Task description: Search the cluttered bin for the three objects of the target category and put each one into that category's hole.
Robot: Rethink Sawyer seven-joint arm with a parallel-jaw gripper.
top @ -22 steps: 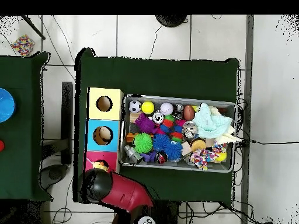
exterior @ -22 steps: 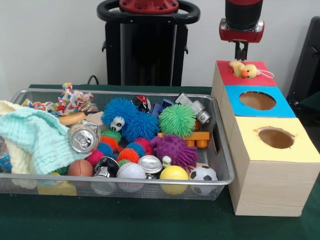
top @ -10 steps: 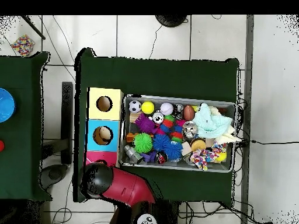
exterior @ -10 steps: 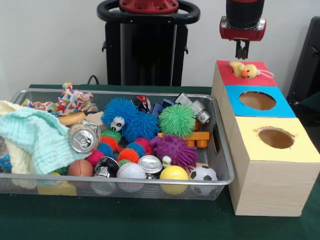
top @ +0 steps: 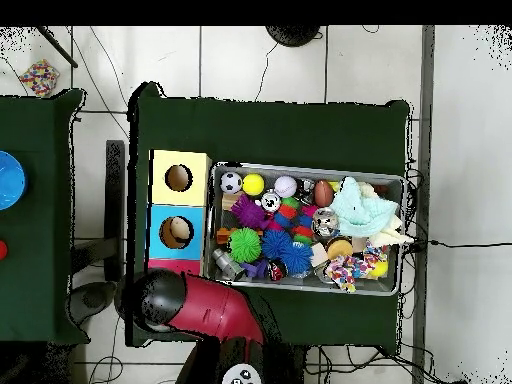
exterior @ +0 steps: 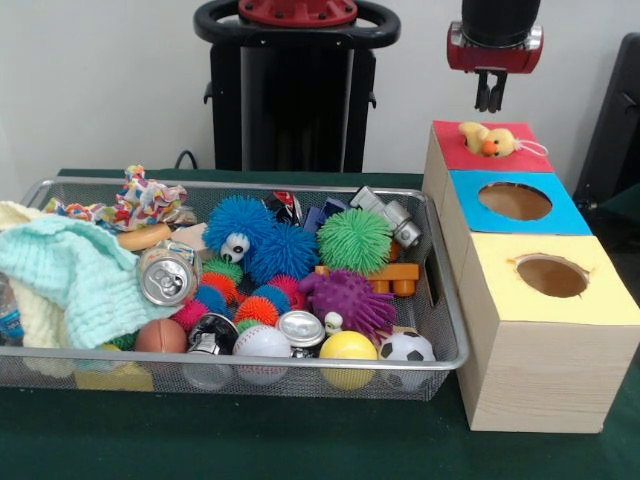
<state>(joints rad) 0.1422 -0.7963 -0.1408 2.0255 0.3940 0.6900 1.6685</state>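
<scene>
Front view: a small yellow duck toy (exterior: 487,139) with an orange beak and a thin cord at its side lies on the red top of the wooden sorting box (exterior: 535,370), over the place of the red hole. The gripper (exterior: 490,101) hangs in the air above it, apart from it; its jaws look close together and hold nothing. The blue section's hole (exterior: 515,201) and the yellow section's hole (exterior: 552,275) are both uncovered. The box stands just beside the wire bin (exterior: 445,290), which is crowded to its rim with spiky balls, a crushed can (exterior: 168,274), a soccer ball (exterior: 407,348) and a pale green cloth (exterior: 75,272). No writing can be read.

Overhead view: the red arm (top: 205,310) covers the red section, hiding the duck. The bin sits at the right end of the green bench (top: 270,125), with bare green cloth along its far and near sides.
</scene>
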